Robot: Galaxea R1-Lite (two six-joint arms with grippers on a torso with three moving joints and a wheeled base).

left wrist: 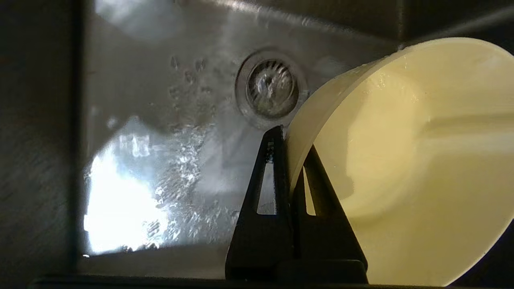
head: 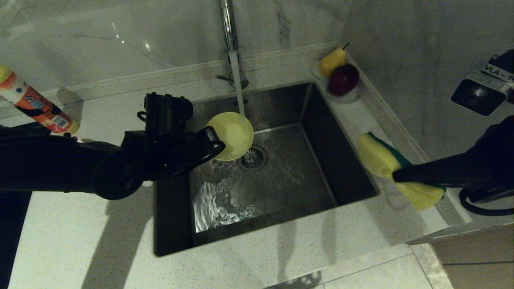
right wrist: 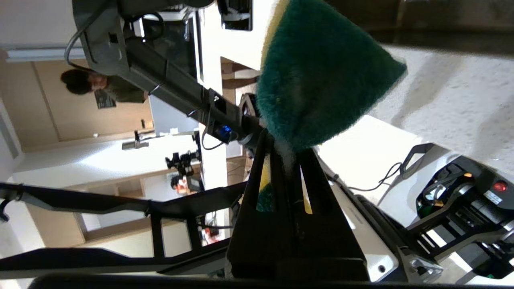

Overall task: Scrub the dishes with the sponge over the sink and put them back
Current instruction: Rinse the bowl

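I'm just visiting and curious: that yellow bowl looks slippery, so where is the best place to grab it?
By its thin rim, probably. The left gripper pinches the yellow bowl there, one finger inside the wall and one outside, coming from the side over the sink. The round body is too wide to clamp.
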